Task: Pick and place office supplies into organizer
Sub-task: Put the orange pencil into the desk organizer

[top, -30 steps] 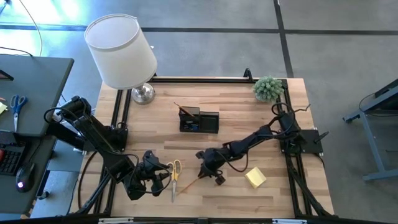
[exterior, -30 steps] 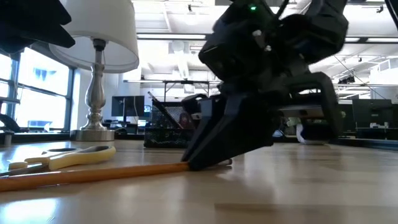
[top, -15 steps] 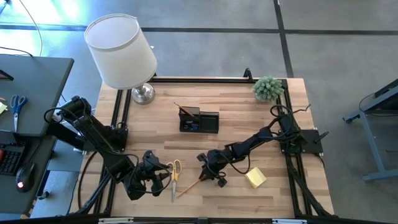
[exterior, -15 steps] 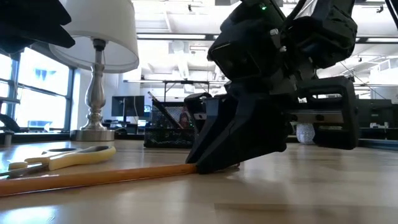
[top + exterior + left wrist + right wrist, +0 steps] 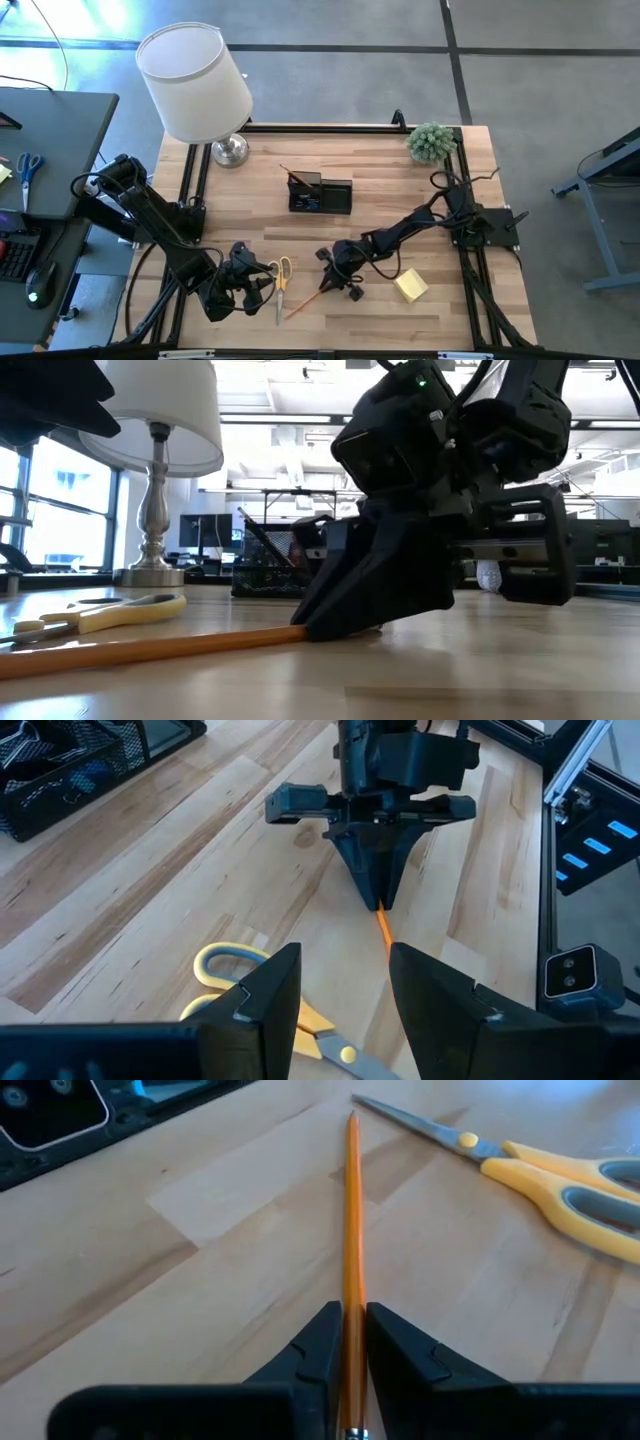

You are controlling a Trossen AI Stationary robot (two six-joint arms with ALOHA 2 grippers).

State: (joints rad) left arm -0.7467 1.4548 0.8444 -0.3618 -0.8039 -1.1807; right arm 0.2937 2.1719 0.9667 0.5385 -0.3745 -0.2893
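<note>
A wooden pencil (image 5: pixel 305 303) lies on the table near its front edge, and my right gripper (image 5: pixel 323 290) is shut on one end of it. Yellow-handled scissors (image 5: pixel 282 283) lie flat just left of the pencil. My left gripper (image 5: pixel 345 1010) is open and waits beside the scissors' handles (image 5: pixel 232 968), touching nothing. The yellow sticky-note pad (image 5: pixel 410 285) lies right of my right gripper. The black organizer (image 5: pixel 320 193) stands in the table's middle with a few items in it. My right gripper pinches the pencil between its two fingers (image 5: pixel 318 1352) near the end (image 5: pixel 351 1295) that points toward the table's right. The fingers slant down from the right and lie along the pencil. The pencil (image 5: pixel 150 644) lies flat on the table, its point (image 5: pixel 352 1118) toward the scissors' blades.
A white-shaded lamp (image 5: pixel 195 85) stands at the far left corner and a small green plant (image 5: pixel 432 142) at the far right corner. Bare wood lies between the organizer and the grippers. A side desk with blue-handled scissors (image 5: pixel 28 165) is left of the table.
My right gripper has shifted slightly toward the table's near right and its wrist has settled lower over the pencil's end. The pencil has stayed flat on the table.
</note>
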